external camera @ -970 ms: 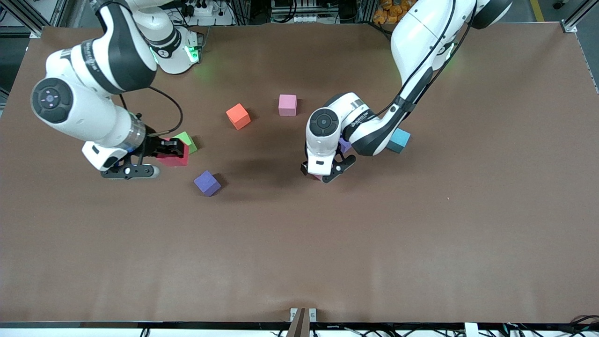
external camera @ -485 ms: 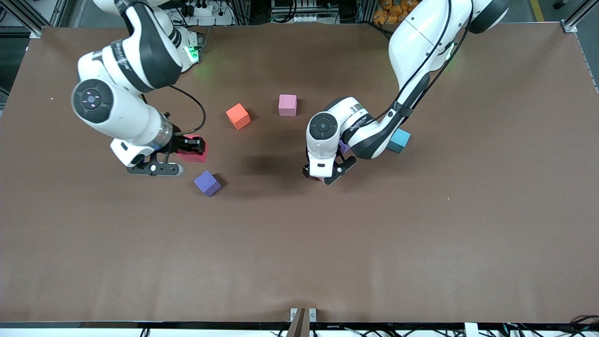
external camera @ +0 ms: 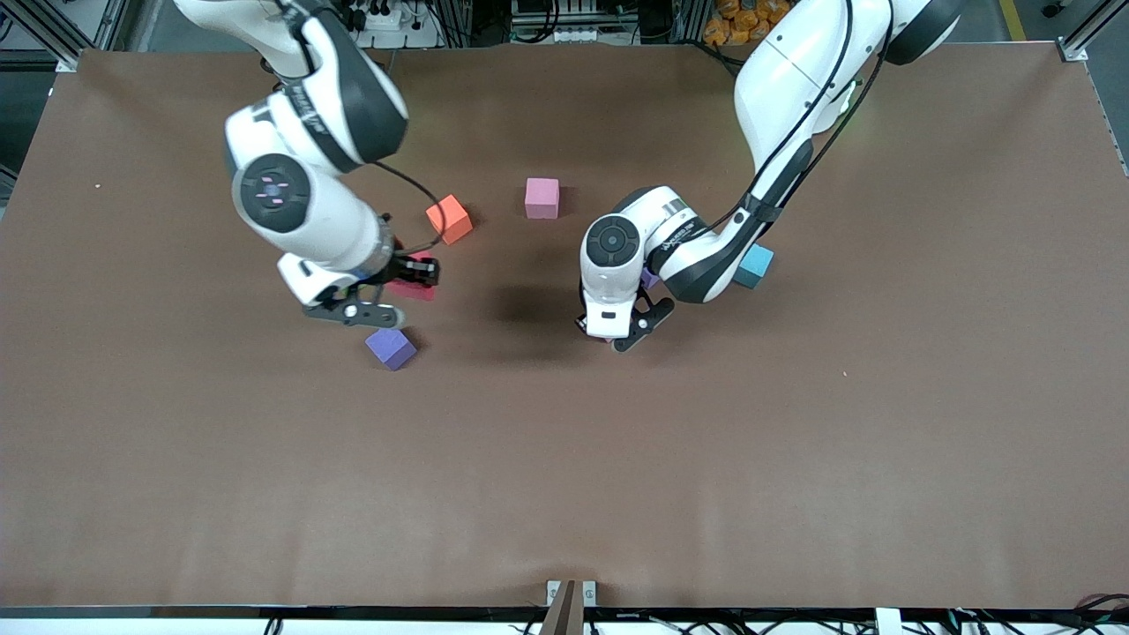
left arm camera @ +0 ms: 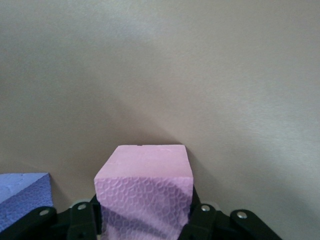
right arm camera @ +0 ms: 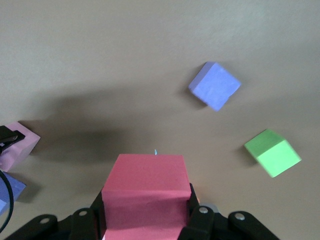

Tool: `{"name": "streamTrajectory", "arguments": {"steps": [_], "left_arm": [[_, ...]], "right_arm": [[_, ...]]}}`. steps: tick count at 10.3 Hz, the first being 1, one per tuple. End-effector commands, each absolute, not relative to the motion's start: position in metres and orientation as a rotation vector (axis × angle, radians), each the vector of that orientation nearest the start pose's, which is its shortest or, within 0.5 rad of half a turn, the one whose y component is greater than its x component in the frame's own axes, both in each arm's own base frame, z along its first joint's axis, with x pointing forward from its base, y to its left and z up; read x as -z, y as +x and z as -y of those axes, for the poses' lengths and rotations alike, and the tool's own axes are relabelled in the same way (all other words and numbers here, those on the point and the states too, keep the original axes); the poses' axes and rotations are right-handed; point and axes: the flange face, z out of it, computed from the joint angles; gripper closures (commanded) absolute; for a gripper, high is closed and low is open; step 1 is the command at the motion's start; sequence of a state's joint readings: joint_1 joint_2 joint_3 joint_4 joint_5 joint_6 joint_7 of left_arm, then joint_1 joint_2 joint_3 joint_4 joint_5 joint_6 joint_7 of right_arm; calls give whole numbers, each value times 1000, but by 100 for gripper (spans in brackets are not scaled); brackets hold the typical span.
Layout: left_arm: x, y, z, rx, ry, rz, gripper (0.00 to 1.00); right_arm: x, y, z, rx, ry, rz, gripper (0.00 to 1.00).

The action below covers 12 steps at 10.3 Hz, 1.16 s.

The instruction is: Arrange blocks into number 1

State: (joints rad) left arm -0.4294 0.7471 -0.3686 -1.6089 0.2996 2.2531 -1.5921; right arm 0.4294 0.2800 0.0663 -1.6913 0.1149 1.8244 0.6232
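I count eight task blocks on my feeds. My right gripper has its jaws clamped on the one crimson block, over the table beside the orange cube. My left gripper clamps one pink block; the second pink block sits near the orange cube. One purple block lies nearer the front camera, another purple block under my left arm.

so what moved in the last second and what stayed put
The right gripper, shut on the red block, has carried it up in the air toward the middle of the table, away from the green cube, and is now near the orange cube. The left gripper has just clamped onto a pink block, barely shifting. The loose purple block, other pink block and blue cube have not moved.
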Motion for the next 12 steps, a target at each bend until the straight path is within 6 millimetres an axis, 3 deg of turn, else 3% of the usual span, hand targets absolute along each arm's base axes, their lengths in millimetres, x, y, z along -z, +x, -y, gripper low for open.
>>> {"name": "streamTrajectory", "arguments": {"steps": [1,3,5,7,9,12], "left_arm": [[-251,529,447,51,-2997,928,100],[-275,546,428,76,-3042,831,100],[-275,547,423,54,-3059,685,100],[-273,553,409,20,-3054,605,100],[-271,551,409,-30,-3071,564,100],[-265,549,409,-44,-3069,543,100]], "right_arm": [[-413,534,-342,-304,-3111,-256,100],[-391,522,-365,-315,-3114,-245,100],[-374,503,-388,-290,-3114,-232,100],[-369,493,-399,-287,-3118,-206,100],[-370,492,-403,-275,-3112,-195,100],[-349,494,-419,-227,-3092,-170,100]]}}
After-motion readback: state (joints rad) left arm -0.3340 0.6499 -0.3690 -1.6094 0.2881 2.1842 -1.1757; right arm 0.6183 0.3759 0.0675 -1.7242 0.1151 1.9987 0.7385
